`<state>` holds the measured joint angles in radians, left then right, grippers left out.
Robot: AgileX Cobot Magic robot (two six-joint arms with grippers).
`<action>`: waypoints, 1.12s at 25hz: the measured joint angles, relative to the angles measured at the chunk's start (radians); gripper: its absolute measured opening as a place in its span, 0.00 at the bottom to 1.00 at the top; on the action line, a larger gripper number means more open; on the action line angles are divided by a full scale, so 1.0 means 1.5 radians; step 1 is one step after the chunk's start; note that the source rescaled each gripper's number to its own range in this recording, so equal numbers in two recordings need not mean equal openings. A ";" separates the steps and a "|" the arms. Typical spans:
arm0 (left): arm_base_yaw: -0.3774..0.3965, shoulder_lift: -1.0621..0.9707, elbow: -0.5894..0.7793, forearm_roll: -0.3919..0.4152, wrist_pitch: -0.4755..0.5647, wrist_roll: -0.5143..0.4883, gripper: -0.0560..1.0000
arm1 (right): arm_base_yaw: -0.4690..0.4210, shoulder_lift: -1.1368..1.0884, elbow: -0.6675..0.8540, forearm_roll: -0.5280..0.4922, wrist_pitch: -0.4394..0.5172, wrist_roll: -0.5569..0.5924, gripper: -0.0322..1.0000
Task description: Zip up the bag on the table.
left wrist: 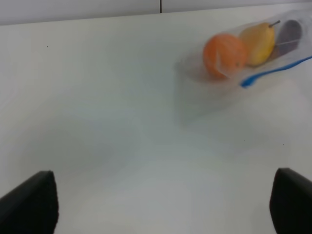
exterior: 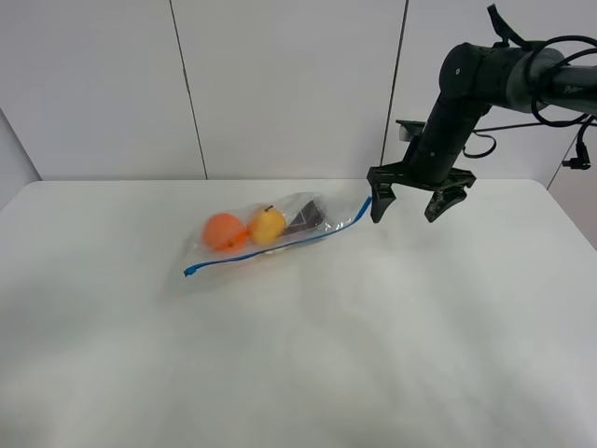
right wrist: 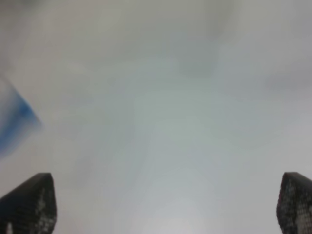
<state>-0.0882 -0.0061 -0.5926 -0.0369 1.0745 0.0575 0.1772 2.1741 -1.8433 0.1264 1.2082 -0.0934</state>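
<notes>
The clear bag [exterior: 266, 235] lies on the white table [exterior: 308, 355] left of centre, its blue zip strip [exterior: 280, 245] along the near edge. An orange, a yellow pear and a dark purple fruit show through it. My right gripper [exterior: 409, 207] is open and empty, hovering just right of the strip's right end. In the right wrist view the blue strip end [right wrist: 14, 122] is a blur beside one open fingertip [right wrist: 29, 204]. My left gripper [left wrist: 165, 204] is open and empty, well short of the bag [left wrist: 253, 48]; its arm is out of the high view.
White wall panels stand behind the table's far edge [exterior: 280, 181]. The right arm [exterior: 466, 93] and its cables reach in from the upper right.
</notes>
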 joint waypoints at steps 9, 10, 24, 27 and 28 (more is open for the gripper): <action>0.003 0.000 0.000 0.001 0.001 0.000 1.00 | -0.017 -0.027 0.004 -0.051 0.002 0.004 1.00; 0.008 0.000 0.000 0.001 0.001 0.000 1.00 | -0.027 -0.037 0.005 -0.055 0.002 0.004 1.00; 0.032 0.000 0.000 0.001 0.001 0.000 1.00 | -0.117 -0.256 0.243 -0.050 0.000 0.004 1.00; 0.032 0.000 0.000 0.001 0.002 0.000 1.00 | -0.117 -0.359 0.355 -0.050 0.001 0.004 1.00; 0.032 0.000 0.000 0.001 0.003 0.000 1.00 | -0.117 -0.398 0.388 -0.050 0.001 0.004 1.00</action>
<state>-0.0406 -0.0061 -0.5926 -0.0360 1.0783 0.0575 0.0023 1.5764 -1.2609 0.0517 1.2091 -0.0874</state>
